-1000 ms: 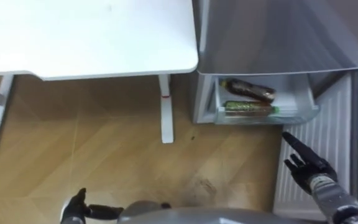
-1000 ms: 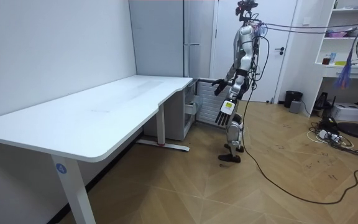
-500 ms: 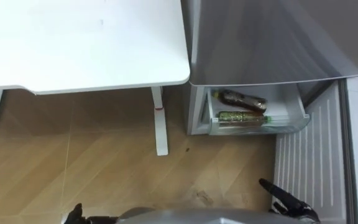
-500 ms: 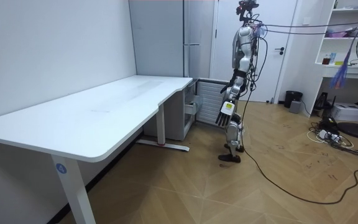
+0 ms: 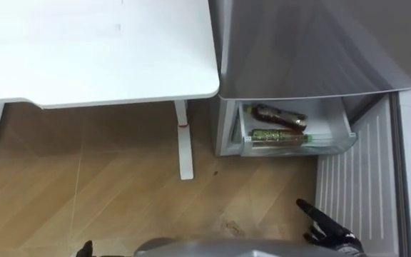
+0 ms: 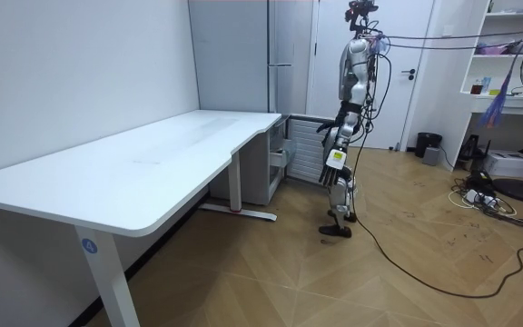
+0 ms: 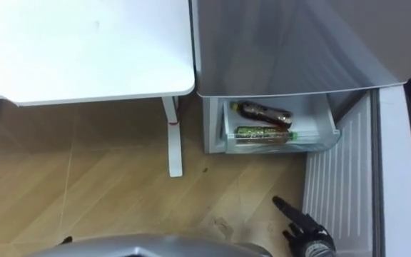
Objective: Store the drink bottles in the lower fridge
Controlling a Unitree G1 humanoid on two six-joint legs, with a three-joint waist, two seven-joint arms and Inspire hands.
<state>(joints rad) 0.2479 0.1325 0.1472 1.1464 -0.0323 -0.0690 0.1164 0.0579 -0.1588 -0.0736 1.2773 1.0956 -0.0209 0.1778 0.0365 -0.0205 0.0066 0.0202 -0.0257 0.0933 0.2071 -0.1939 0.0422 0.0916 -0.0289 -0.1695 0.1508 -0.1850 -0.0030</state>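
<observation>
- Before the grey fridge (image 5: 312, 50), at the end of the white worktop (image 5: 91, 50), your robot stood upright on the wooden floor (image 5: 120, 178), as the room view showed.
- Both drinks lay on their sides in the fridge's open lower drawer (image 5: 291, 148): a dark bottle (image 5: 280, 114) towards the back and a green bottle (image 5: 280, 134) just in front of it, near the drawer's clear front wall.
- Your right hand (image 5: 330, 234) showed low at the eye views' right, over the floor and just beside the ribbed white inner face of the open fridge door (image 5: 359, 178). Its fingers (image 5: 307, 210) were stretched straight and spread, holding nothing.
- Your left hand (image 5: 85, 249) barely cleared the bottom edge at lower left, well apart from the fridge. From that sliver you could not tell how its fingers were set.
- Neither hand touched the drawer or either bottle.
- One white leg (image 5: 184, 139) of the worktop stood on the floor just left of the fridge's lower compartment.
</observation>
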